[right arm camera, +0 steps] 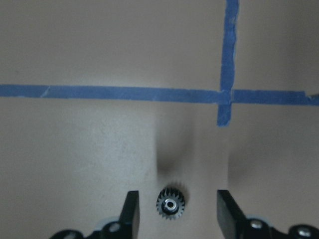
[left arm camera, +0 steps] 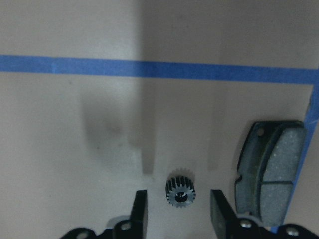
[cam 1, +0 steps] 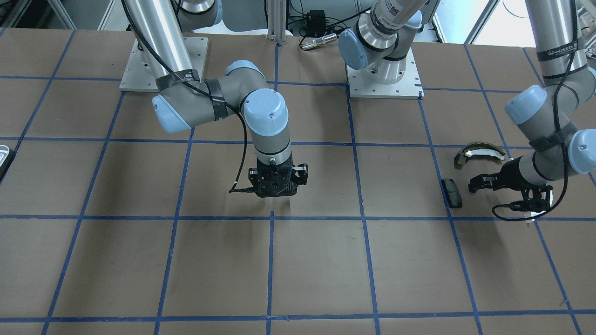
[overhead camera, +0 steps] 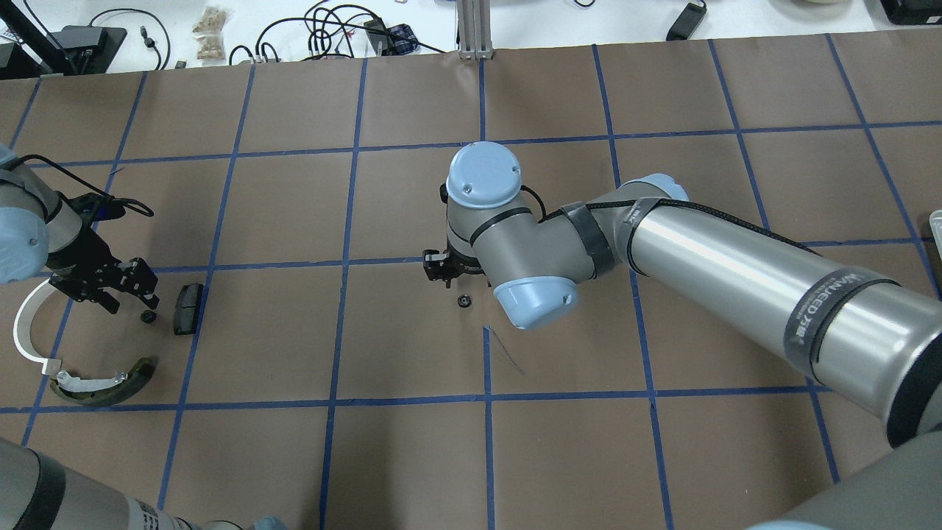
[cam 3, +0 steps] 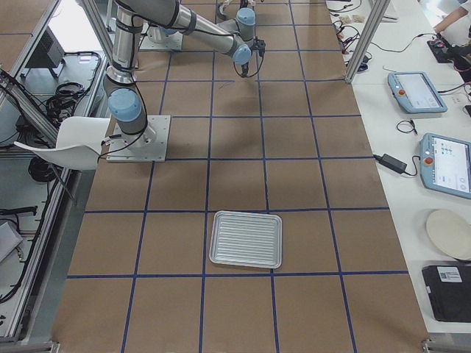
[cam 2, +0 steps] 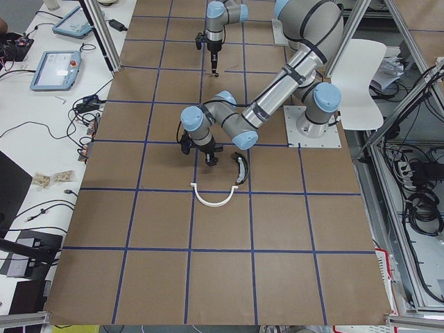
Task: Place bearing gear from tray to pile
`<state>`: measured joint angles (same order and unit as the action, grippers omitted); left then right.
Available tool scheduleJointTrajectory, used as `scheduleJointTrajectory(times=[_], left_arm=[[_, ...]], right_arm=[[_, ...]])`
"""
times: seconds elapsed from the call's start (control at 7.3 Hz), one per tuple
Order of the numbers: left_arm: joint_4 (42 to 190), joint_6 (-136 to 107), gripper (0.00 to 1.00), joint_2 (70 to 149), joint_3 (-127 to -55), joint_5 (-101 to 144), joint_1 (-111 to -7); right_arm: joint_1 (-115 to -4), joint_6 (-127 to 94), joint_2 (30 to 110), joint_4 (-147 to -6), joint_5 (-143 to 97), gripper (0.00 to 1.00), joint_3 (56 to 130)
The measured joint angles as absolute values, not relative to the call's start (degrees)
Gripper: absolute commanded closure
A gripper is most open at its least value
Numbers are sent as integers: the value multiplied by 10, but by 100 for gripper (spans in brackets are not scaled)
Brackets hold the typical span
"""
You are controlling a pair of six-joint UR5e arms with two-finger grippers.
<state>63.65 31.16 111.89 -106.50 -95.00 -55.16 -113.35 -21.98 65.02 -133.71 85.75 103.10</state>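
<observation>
One small black bearing gear (left arm camera: 181, 191) lies on the table between the open fingers of my left gripper (left arm camera: 177, 199), right beside the pile's black pad (left arm camera: 271, 172). In the overhead view this gear (overhead camera: 148, 316) sits between the left gripper (overhead camera: 132, 303) and the pad (overhead camera: 188, 308). The pile's white arc (overhead camera: 26, 331) and olive shoe (overhead camera: 110, 386) lie close by. A second gear (right arm camera: 171, 203) lies on the table between the open fingers of my right gripper (right arm camera: 174, 199), at mid-table (overhead camera: 464, 301). The silvery tray (cam 3: 246, 239) sits far to the right and holds nothing.
The brown table has a grid of blue tape lines (overhead camera: 346, 261). The tray's corner shows at the edge of the front view (cam 1: 3, 156). Cables and tablets lie on the white bench beyond the table's far edge (overhead camera: 346, 29).
</observation>
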Motion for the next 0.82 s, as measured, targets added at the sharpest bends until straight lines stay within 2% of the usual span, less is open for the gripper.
scheduleJointTrajectory(times=[0.41, 0.82], left_arm=[[648, 297, 0, 1102, -1023, -924, -623], [653, 184, 0, 1088, -998, -907, -788]], right_arm=[[-1016, -97, 745, -1199, 881, 0, 993], [-934, -31, 869, -990, 884, 0, 911]])
